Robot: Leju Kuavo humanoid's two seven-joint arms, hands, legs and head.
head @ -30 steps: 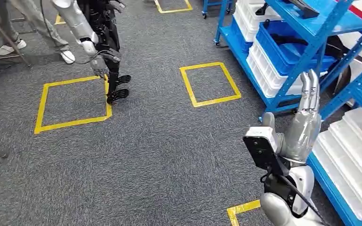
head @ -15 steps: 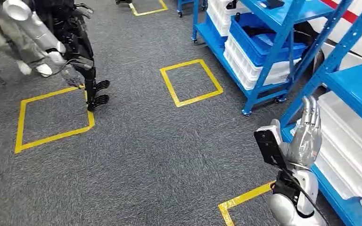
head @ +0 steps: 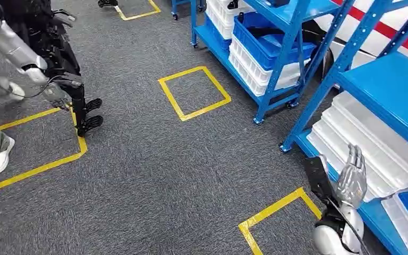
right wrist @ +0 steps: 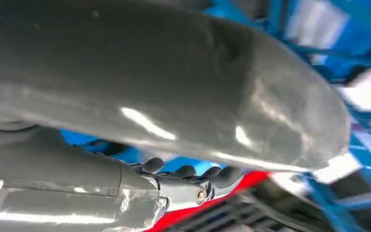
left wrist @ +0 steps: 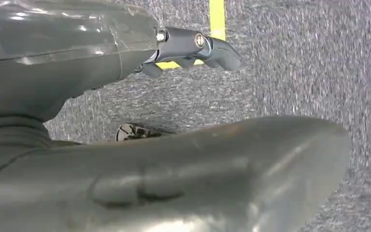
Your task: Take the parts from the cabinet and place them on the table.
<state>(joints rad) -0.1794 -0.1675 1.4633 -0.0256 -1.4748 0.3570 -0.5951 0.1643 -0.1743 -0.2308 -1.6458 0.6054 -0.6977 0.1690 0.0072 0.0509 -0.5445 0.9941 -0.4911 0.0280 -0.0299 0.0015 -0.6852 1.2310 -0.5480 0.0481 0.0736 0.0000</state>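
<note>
Our right hand (head: 352, 175) is raised with fingers straight and apart, holding nothing, just beside the stacked white plastic trays (head: 369, 141) on the blue steel cabinet (head: 398, 85). Our left hand (left wrist: 193, 46) (fingers loose, nothing held) hangs over grey carpet (head: 159, 159), where yellow tape squares (head: 194, 93) edge open floor.

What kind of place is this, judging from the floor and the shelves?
Probably a robot test or training area set up like a warehouse. Blue metal racks hold white trays and a blue bin, yellow tape squares mark spots on the grey carpet, and another humanoid robot stands nearby.
</note>
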